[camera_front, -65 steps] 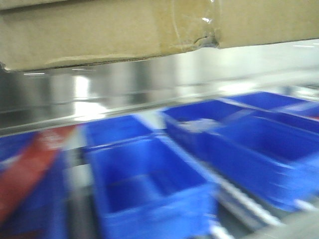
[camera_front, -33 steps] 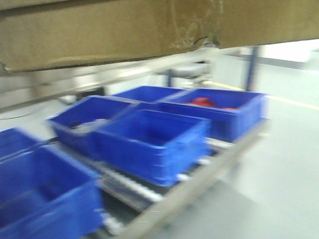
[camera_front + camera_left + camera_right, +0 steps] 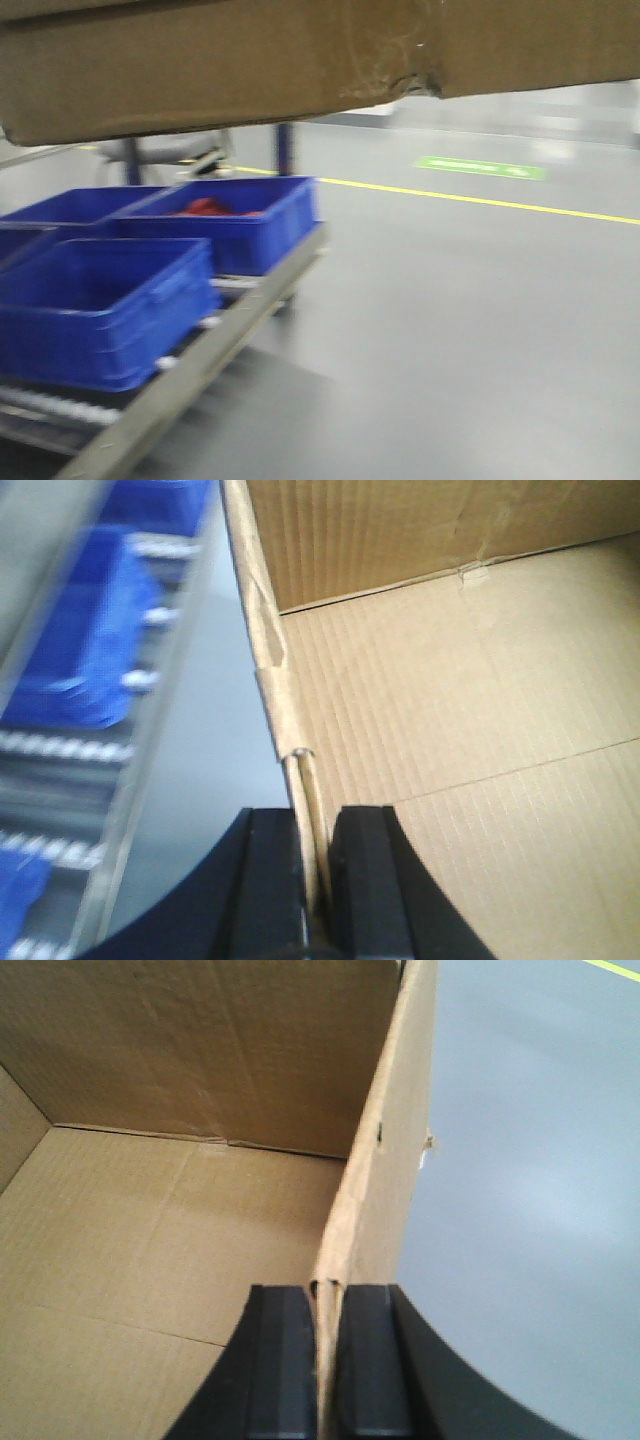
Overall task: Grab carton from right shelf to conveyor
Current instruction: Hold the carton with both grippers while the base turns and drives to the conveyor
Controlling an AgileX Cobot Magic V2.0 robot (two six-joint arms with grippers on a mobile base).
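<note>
The left tool (image 3: 318, 830) pinches one side wall of the carton (image 3: 430, 670), and the right tool (image 3: 328, 1305) clamps the opposite wall. It's worn brown cardboard, carried aloft, with a torn notch at its lower edge. Blue bins (image 3: 100, 300) sit on a roller rack (image 3: 200, 365) at eight o'clock. Grey floor (image 3: 450, 330) with a yellow line (image 3: 480, 200) lies at three.

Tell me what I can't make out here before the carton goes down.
- Conveyor: front view, cut by left edge.
- Carton top: front view, cut by upper edge.
- Red thing in far bin: front view, blurred, part hidden by bin wall.
- Left gripper, right gripper: wrist views, cut by bottom edge.
</note>
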